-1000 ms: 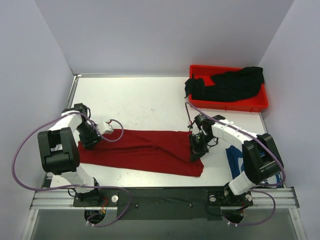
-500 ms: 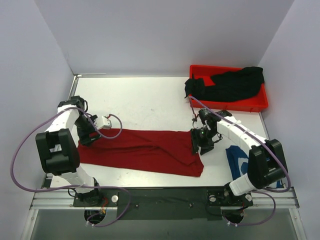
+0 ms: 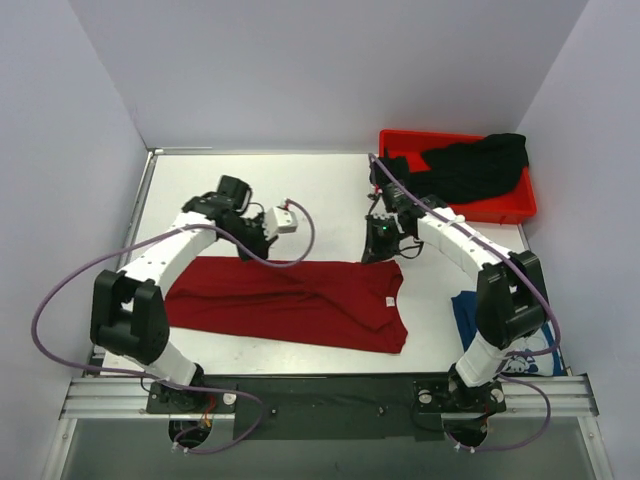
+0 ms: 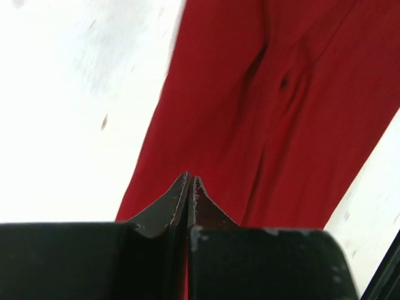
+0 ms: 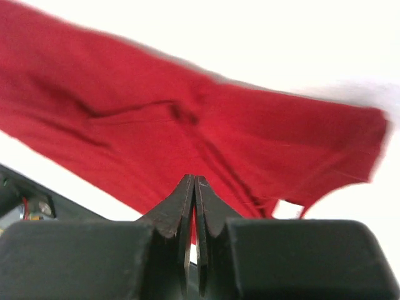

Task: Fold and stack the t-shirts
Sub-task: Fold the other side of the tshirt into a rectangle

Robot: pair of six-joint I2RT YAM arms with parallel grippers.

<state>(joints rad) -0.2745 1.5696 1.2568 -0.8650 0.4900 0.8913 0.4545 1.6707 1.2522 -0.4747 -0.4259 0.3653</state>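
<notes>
We see the left fingers point(image 4: 178, 201) and right fingers point(image 5: 179, 206) pressed together just past the flat dark red t-shirt's point(image 3: 290, 300) upper edge, with bare surface point(image 3: 300, 195) beyond toward mid-frame.

Arms: white plastic-shelled arms point(image 3: 165, 250) had black joints.
Cables: purple cables point(image 3: 37, 322) looped loosely.
Fingers: matte black wedge fingers point(image 4: 164, 209) tapered.

Near right, the right arm point(image 3: 508, 302) hides most of the blue t-shirt point(image 3: 464, 322); its print is unreadable.
</notes>
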